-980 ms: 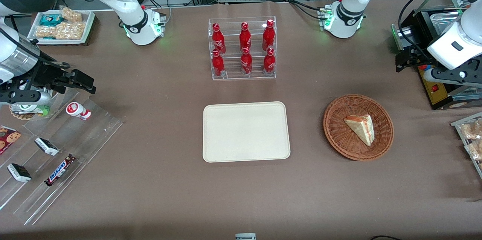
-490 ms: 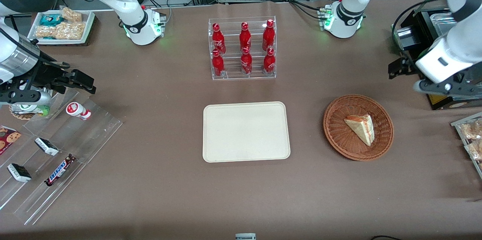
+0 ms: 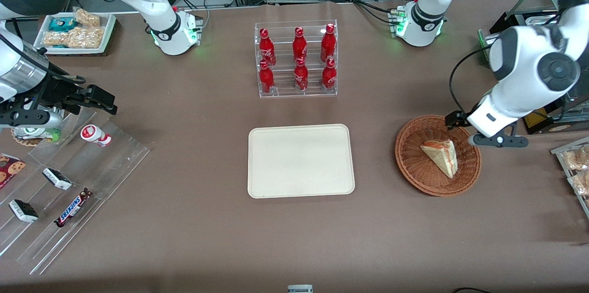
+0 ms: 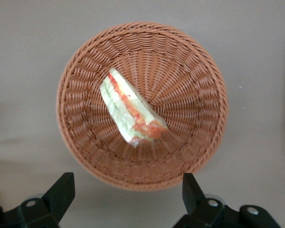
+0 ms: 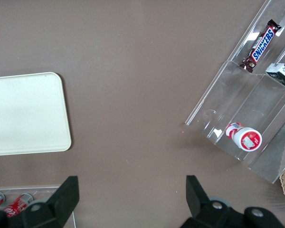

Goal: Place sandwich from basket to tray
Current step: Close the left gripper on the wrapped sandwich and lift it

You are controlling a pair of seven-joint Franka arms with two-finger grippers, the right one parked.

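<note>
Front view first, from the parked arm's end across — what are you seeing?

— I'm passing over the clear stepped rack (image 3: pixel 78 178) with its Snickers bar (image 3: pixel 72 214), then the cream tray (image 3: pixel 301 160) lying bare in the middle, with the rack of red cola bottles (image 3: pixel 297 59) farther from the camera. Then comes the wicker basket (image 3: pixel 437 155), and the sandwich (image 3: pixel 441 157) is lying in it, a wedge with its point toward the camera.

— And you?

— A second ago I was up beside the black machine (image 3: pixel 536 113) at my end of the table. Now I'm swinging in, and my gripper (image 3: pixel 483 134) is hovering at the basket's rim, on the side farther from the camera.

— Fingers?

— I'm holding them spread wide, nothing between them. In my wrist view the fingertips (image 4: pixel 61 187) are showing well apart, with the basket (image 4: pixel 85 156) and the sandwich (image 4: pixel 132 114) straight below.

— So what does that mean for the job?

— I'd say the approach is nearly over and the pick hasn't begun. I'm judging that I need to centre over the wedge, come down and close across its flat sides, gently, since soft bread will squash.
</note>
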